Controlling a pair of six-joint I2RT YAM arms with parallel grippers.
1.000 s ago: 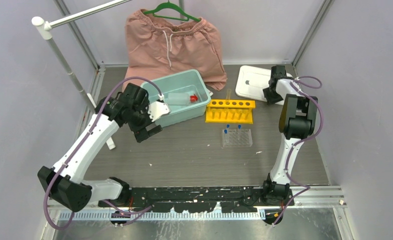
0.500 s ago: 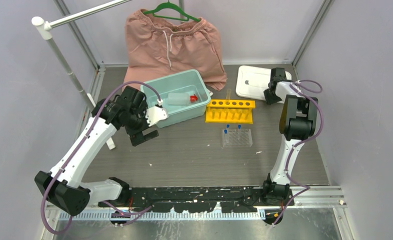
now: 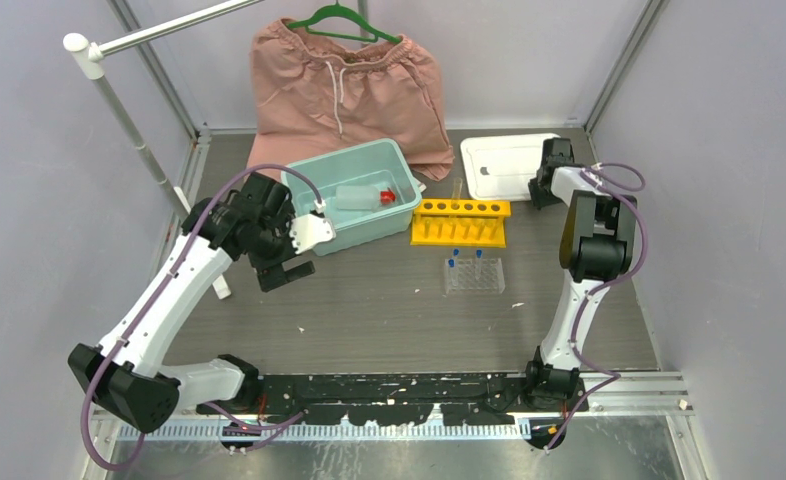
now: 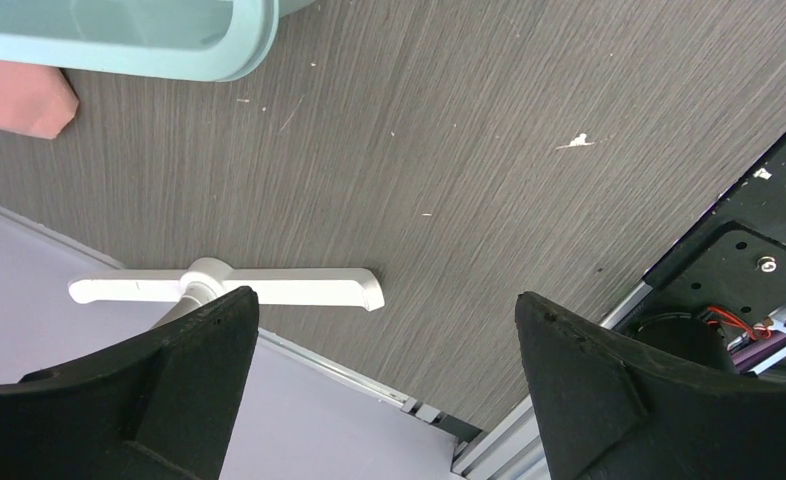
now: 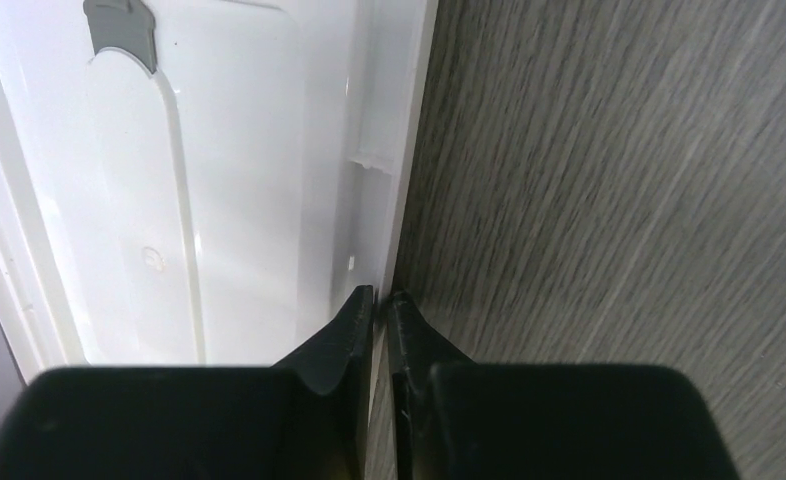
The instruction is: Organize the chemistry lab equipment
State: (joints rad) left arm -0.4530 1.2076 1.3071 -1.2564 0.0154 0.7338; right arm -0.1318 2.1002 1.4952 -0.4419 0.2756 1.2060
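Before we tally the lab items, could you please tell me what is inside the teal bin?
A white squeeze bottle with a red nozzle lies inside the teal bin; the left arm hides its near-left corner.

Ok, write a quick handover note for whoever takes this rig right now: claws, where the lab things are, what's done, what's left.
Left claw: open, empty, hovering near the bin.
Right claw: shut on the lid at its edge, far right.
Things: bottle lies in the bin; three tubes stand in the clear rack; yellow rack just behind it, stick at its far side.
Done: bottle binned, tubes racked.
Left: probably the lid goes onto the bin; racks and stick lie outside it.
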